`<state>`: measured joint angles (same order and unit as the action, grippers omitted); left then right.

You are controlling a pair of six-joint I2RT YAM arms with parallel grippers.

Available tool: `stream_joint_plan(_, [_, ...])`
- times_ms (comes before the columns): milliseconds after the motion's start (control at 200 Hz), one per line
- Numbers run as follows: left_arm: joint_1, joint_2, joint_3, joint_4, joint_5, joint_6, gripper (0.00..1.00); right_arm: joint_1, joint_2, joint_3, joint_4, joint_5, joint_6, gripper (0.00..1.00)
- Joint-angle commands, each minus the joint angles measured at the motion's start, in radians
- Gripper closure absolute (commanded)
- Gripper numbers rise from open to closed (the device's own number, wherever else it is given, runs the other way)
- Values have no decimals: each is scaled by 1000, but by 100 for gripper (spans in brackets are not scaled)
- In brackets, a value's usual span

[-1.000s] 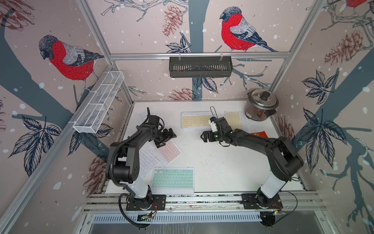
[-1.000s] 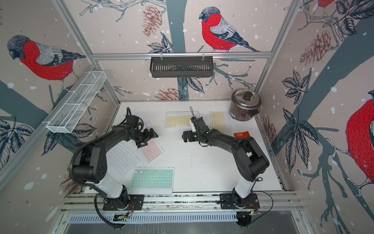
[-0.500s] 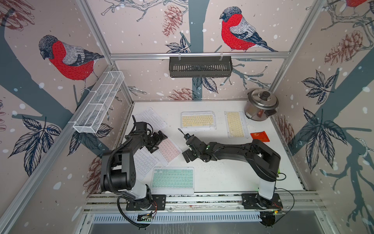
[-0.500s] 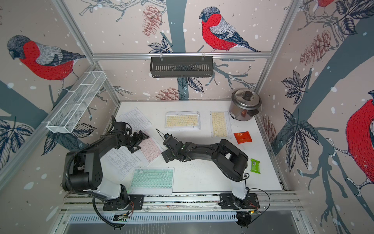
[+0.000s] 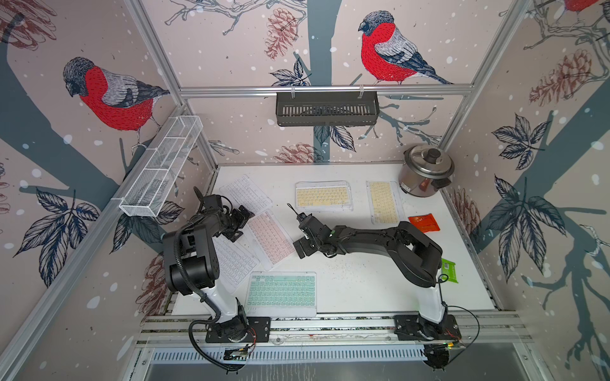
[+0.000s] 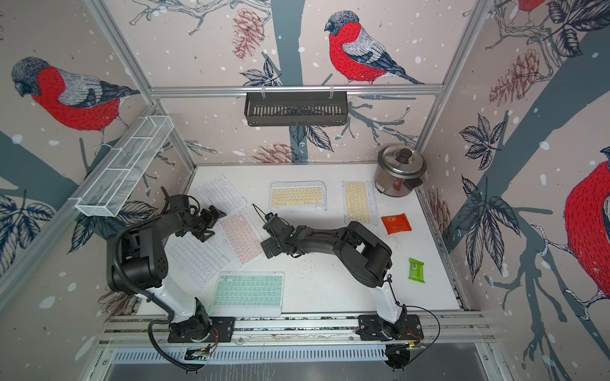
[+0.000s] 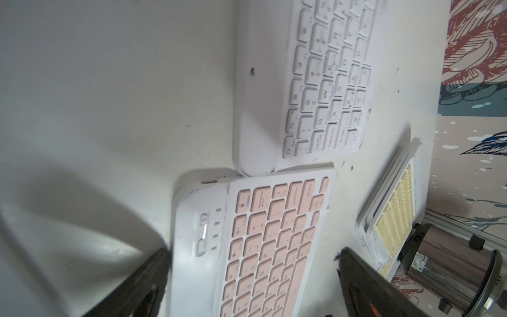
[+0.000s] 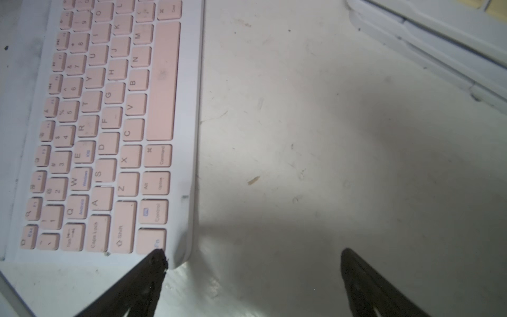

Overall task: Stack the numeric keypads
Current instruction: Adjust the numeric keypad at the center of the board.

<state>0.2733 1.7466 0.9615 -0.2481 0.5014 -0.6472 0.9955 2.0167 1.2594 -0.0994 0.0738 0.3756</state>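
The step in hand seemed to be the taking of the pink keypad (image 5: 270,239). It lay flat and slantwise on the white worktop (image 5: 363,280), not yet on any pile. The left tool (image 5: 240,225) hung over one end of it, spread wide and empty. In the left wrist view its fingers (image 7: 137,280) stood outside the two long edges, but contact could not be judged. The right tool (image 5: 299,235), also released and holding nothing, was at the opposite end. One of its fingers was at the corner by the Fn key and the other over bare worktop.

A white keypad (image 7: 301,82) met the pink keypad's end with its rounded corner; whether it lay upon it was unclear. Beyond the pink keypad, a yellow keypad (image 7: 395,214) showed several clear frames one over another, so it was probably a pile already begun.

The pink keypad was a thin, stiff slab with a smooth matt white frame, rounded corners and low square keys. I judged that the next move called for a squeeze across the long edges, or a finger under the thin rim. After that it needed a level lift, so that the white keypad was not dragged along.
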Motion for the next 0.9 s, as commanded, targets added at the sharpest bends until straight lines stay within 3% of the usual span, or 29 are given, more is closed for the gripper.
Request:
stream_joint_plan(0, [-29,47,7,-38,-36,-8,4,-29,-31,-36,49,-80,33,0])
stream_joint_plan(400, [-150,95,31,-55,-39,9,4,-130,-184,-228,164,-234,77,0])
stream_joint_plan(706, [-182,143,108,-88,-26,26,4,-233,-134,-203,137,-284,146,0])
stream_joint_plan(896, [-224,210,189,-133,-36,47,4,-242,-44,-87,38,-147,177,0])
